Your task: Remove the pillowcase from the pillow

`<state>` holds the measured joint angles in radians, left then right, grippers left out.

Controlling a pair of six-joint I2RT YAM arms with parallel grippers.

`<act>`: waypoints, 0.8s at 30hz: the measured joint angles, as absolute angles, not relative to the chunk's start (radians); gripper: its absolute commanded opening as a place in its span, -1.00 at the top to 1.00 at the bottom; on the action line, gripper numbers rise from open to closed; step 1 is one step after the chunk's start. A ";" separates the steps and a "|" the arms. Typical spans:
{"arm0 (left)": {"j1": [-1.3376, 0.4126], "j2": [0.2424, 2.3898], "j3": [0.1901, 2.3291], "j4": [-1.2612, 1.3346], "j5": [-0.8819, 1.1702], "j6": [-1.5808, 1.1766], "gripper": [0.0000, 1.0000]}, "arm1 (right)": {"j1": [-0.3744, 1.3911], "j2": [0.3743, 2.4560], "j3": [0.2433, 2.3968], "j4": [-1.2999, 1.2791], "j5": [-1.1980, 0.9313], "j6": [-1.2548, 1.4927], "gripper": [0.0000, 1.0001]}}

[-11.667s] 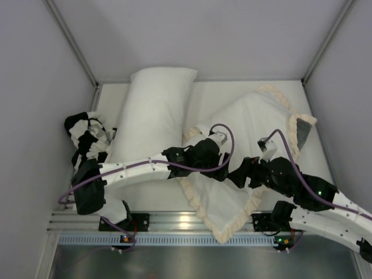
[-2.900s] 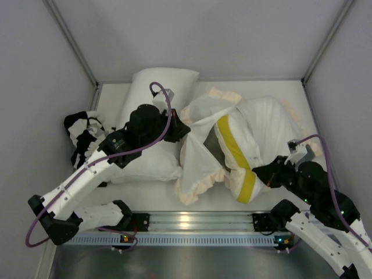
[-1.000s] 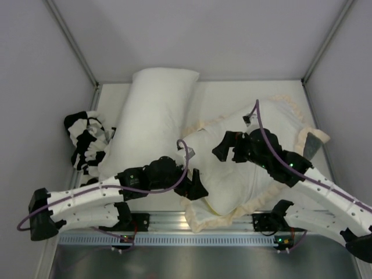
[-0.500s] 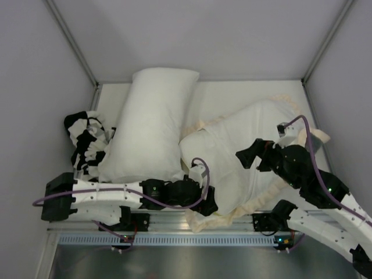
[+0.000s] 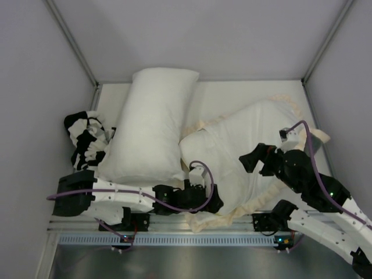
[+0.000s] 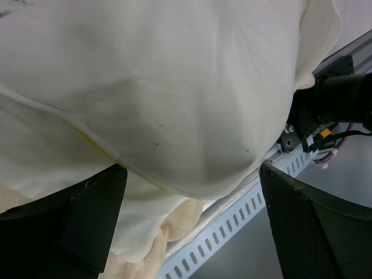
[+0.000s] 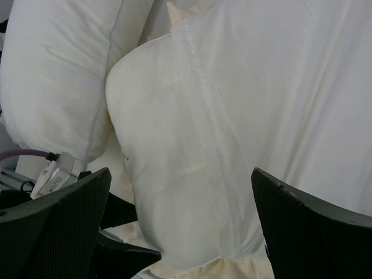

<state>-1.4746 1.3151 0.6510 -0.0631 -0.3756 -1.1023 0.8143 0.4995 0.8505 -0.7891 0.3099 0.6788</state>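
The pillowcase (image 5: pixel 250 139) lies at centre right, white reverse face up, its cream frill (image 5: pixel 232 214) along the near edge. The pillow is partly hidden inside it and its near left end sticks out bare as a plump bulge. My left gripper (image 5: pixel 216 204) is open and empty at the pillowcase's near left corner. In the left wrist view (image 6: pixel 192 226) the white bulge (image 6: pixel 174 99) and the frill (image 6: pixel 171 229) lie between its spread fingers. My right gripper (image 5: pixel 249 160) is open and empty above the pillowcase's middle. In the right wrist view (image 7: pixel 180 232) the white cloth (image 7: pixel 244 116) lies below it.
A longer plain white pillow (image 5: pixel 152 122) lies at the left, touching the pillowcase; it also shows in the right wrist view (image 7: pixel 52 75). A black-and-white cloth (image 5: pixel 86 142) is bunched by the left wall. The metal rail (image 5: pixel 186 222) runs along the near edge, also seen in the left wrist view (image 6: pixel 232 244).
My left gripper has slid toward the near edge along the pillowcase's front corner. My right gripper has drawn back to the right over the pillowcase. The pillowcase has been drawn back from the pillow's near left end.
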 measured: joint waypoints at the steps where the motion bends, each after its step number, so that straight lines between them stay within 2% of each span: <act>1: -1.477 1.319 0.645 -0.041 -0.382 -1.111 -0.98 | 0.814 0.498 0.849 -0.794 0.310 0.681 -0.99; 7: -1.478 1.394 0.632 0.093 -0.383 -1.129 -0.93 | 0.814 0.497 0.836 -0.799 0.311 0.685 -0.99; 10: -1.478 1.432 0.632 0.144 -0.371 -1.126 -0.71 | 0.814 0.492 0.826 -0.801 0.310 0.686 -0.99; 12: -1.478 1.448 0.631 0.178 -0.355 -1.122 -0.44 | 0.814 0.487 0.825 -0.805 0.310 0.690 -0.99; 14: -1.478 1.451 0.623 0.209 -0.342 -1.119 -0.06 | 0.814 0.482 0.825 -0.805 0.310 0.692 -0.99; 15: -1.478 1.451 0.617 0.225 -0.336 -1.118 0.30 | 0.814 0.480 0.825 -0.805 0.310 0.692 -0.99; 17: -1.478 1.448 0.599 0.258 -0.333 -1.113 0.65 | 0.814 0.479 0.825 -0.806 0.310 0.693 -0.99; 18: -1.478 1.441 0.590 0.270 -0.334 -1.107 0.96 | 0.814 0.479 0.824 -0.806 0.309 0.693 -0.99; 24: -1.476 1.348 0.574 0.256 -0.362 -1.054 1.00 | 0.814 0.497 0.777 -0.806 0.301 0.713 -0.99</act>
<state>-1.4761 1.3476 0.5735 0.2562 -0.3618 -1.0542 0.8143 0.4969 0.7769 -0.8059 0.3012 0.7128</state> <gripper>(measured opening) 0.046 0.993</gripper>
